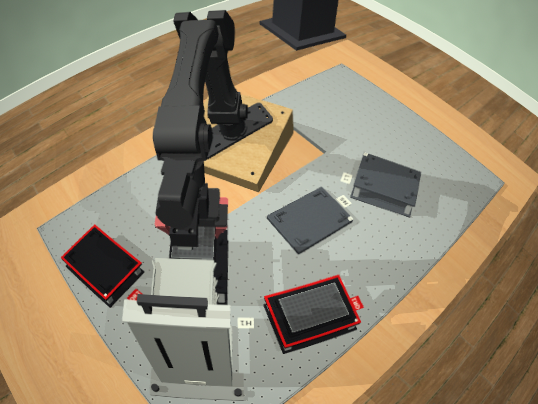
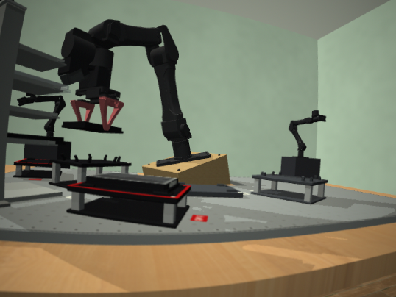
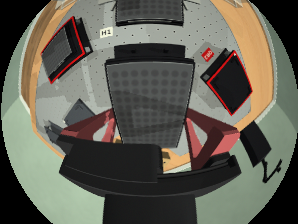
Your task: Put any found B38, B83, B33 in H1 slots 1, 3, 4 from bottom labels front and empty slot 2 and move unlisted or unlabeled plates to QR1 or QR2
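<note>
My gripper [image 2: 96,119] is shut on a dark well plate [image 2: 92,127] and grips it across its width with the red fingers. The plate hangs level in the air, just in front of the plate hotel H1 [image 1: 182,320], whose shelves show at the left edge of the side view [image 2: 29,88]. In the wrist view the plate [image 3: 148,99] sits between the fingers, long axis pointing at the hotel [image 3: 148,10]. From above, only part of the plate [image 1: 199,242] shows under the arm. I cannot read any label on it.
A raised nest with pegs [image 2: 90,163] stands empty below the held plate. One red-framed quarantine nest [image 1: 312,310] holds a plate; the other [image 1: 101,261] is empty. The flat nest [image 1: 310,218] and the landing nest L1 [image 1: 386,184] are empty.
</note>
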Robot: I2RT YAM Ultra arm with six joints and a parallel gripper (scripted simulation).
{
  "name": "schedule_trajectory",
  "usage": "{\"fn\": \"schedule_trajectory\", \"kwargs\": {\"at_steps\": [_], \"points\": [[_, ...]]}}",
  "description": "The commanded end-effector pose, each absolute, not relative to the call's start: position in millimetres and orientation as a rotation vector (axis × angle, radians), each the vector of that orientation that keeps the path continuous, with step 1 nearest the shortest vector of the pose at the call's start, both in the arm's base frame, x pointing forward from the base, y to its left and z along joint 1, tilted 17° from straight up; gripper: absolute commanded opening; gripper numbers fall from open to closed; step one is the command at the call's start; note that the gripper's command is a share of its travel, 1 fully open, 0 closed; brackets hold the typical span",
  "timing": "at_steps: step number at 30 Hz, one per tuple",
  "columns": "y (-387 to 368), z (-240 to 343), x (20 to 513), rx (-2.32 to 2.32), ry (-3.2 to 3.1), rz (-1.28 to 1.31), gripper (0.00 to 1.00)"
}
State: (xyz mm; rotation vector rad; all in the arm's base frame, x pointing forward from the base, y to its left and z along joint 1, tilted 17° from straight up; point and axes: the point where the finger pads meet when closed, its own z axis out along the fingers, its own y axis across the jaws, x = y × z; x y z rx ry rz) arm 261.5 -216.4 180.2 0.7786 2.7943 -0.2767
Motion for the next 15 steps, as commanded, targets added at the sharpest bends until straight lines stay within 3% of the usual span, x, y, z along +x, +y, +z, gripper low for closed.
{"fn": "schedule_trajectory", "kwargs": {"at_steps": [1, 15], "points": [[-214.2, 188.2, 260.2, 0.777, 2.788, -0.279, 0.86], [-205.1, 223.9, 253.8, 0.777, 2.788, -0.279, 0.86]]}}
